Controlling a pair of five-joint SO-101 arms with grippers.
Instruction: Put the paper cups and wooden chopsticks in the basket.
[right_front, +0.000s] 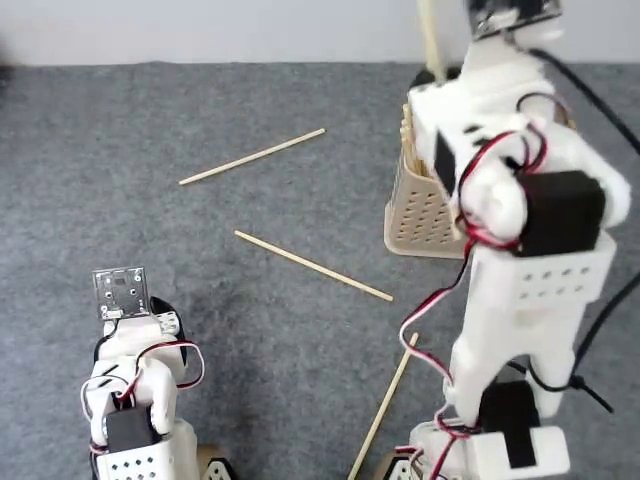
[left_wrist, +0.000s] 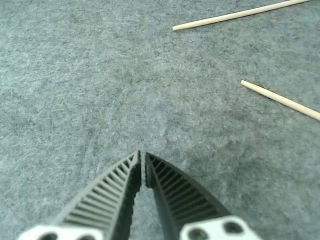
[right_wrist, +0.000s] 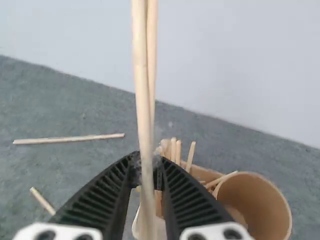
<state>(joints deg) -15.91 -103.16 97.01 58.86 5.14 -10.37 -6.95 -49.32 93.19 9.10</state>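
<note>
My right gripper (right_wrist: 146, 167) is shut on two wooden chopsticks (right_wrist: 143, 75) that stand upright over the beige perforated basket (right_front: 418, 215); their top ends rise at the back of the table (right_front: 430, 40). In the basket are a brown paper cup (right_wrist: 257, 207) and several more chopsticks (right_wrist: 175, 150). Three loose chopsticks lie on the grey mat: one far back (right_front: 252, 157), one in the middle (right_front: 312, 265), one near the front (right_front: 382, 405). My left gripper (left_wrist: 143, 161) is shut on nothing, low over bare mat at the front left, with two of the loose sticks (left_wrist: 235, 15) (left_wrist: 282, 101) farther off.
A grey felt mat (right_front: 150, 230) covers the table, with a pale wall behind. The right arm's white body (right_front: 520, 260) towers over the basket and hides its right side. The left arm (right_front: 135, 390) sits folded at the front left.
</note>
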